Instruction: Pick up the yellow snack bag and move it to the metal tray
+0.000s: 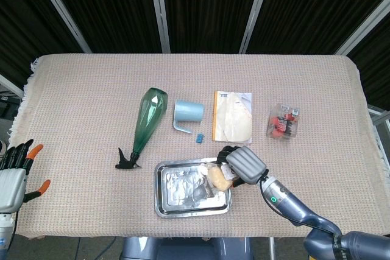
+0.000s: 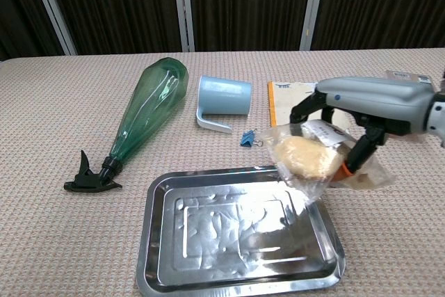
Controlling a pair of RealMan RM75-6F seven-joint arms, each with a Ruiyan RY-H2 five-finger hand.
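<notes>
My right hand (image 1: 241,164) (image 2: 361,113) grips the yellow snack bag (image 1: 218,178) (image 2: 306,159), a clear wrapper with a yellow lump inside, and holds it in the air over the right edge of the metal tray (image 1: 177,196) (image 2: 208,241). The bag hangs tilted below the fingers. The tray lies flat at the table's front middle with nothing lying in it. My left hand (image 1: 13,172) stays at the far left front edge, fingers apart, holding nothing.
A green spray bottle (image 1: 146,123) (image 2: 142,116) lies left of the tray. Behind the tray are a light blue mug (image 1: 187,114) (image 2: 222,99), a small blue clip (image 1: 199,139) (image 2: 248,138) and a notebook (image 1: 232,117). A clear box of red parts (image 1: 284,121) sits at the right.
</notes>
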